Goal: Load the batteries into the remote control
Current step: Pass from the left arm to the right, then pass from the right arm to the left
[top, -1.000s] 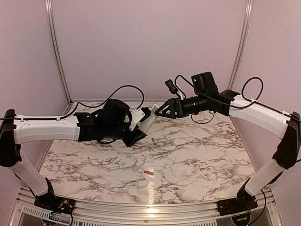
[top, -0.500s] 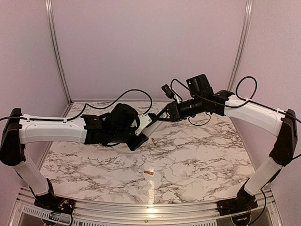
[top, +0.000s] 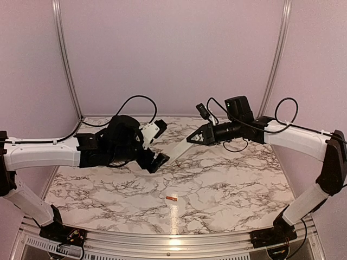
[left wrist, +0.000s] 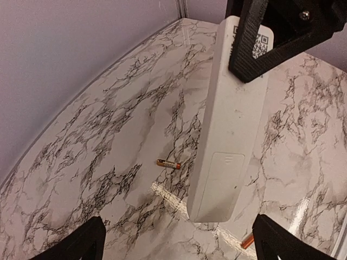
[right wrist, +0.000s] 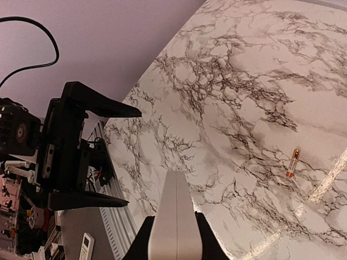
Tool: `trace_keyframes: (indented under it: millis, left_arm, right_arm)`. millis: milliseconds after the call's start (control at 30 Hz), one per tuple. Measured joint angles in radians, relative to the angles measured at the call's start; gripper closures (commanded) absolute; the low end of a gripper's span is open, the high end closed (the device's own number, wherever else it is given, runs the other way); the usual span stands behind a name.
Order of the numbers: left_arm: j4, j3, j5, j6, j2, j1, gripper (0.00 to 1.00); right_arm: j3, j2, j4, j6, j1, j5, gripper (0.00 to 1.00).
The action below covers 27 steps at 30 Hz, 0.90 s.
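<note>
Over the desk (top: 244,184) the remote (left wrist: 227,135) hangs slanted. Its top end is pinched in the right claw (top: 196,137), and its long axis points down toward the left claw (top: 157,145), which stands wide and empty just beside it. The batteries lie flat on the desk below the remote's free end — first battery (left wrist: 168,163) on one side, second battery (left wrist: 247,241) on the other. We judge the left arm nearer; only the remote overhangs them.
</note>
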<state>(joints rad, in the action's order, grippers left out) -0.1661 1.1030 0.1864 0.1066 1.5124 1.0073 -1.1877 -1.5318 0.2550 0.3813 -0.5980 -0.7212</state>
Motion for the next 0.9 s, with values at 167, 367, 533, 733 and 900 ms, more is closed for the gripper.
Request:
trace_keyframes:
  millis: [167, 367, 533, 733, 900]
  left_arm:
    - [0.217, -0.145, -0.207, -0.164, -0.159, -0.13, 0.02]
    - [0.439, -0.22, -0.466, -0.343, -0.13, -0.223, 0.13]
    - [0.634, -0.263, -0.663, -0.497, -0.087, -0.233, 0.21]
    - [0.858, -0.272, -0.805, -0.653, -0.047, -0.236, 0.34]
    - [0.96, -0.269, -0.841, -0.737, -0.001, -0.236, 0.5]
  right_arm:
    - [0.129, 0.097, -0.201, 0.079, 0.043, -0.024, 1.0]
    - [0.199, 0.163, -0.461, 0.17, 0.049, -0.051, 1.0]
    - [0.261, 0.184, -0.657, 0.248, 0.049, -0.079, 1.0]
    - [0.303, 0.184, -0.809, 0.317, 0.048, -0.111, 1.0]
    - [0.317, 0.183, -0.893, 0.351, 0.037, -0.127, 1.0]
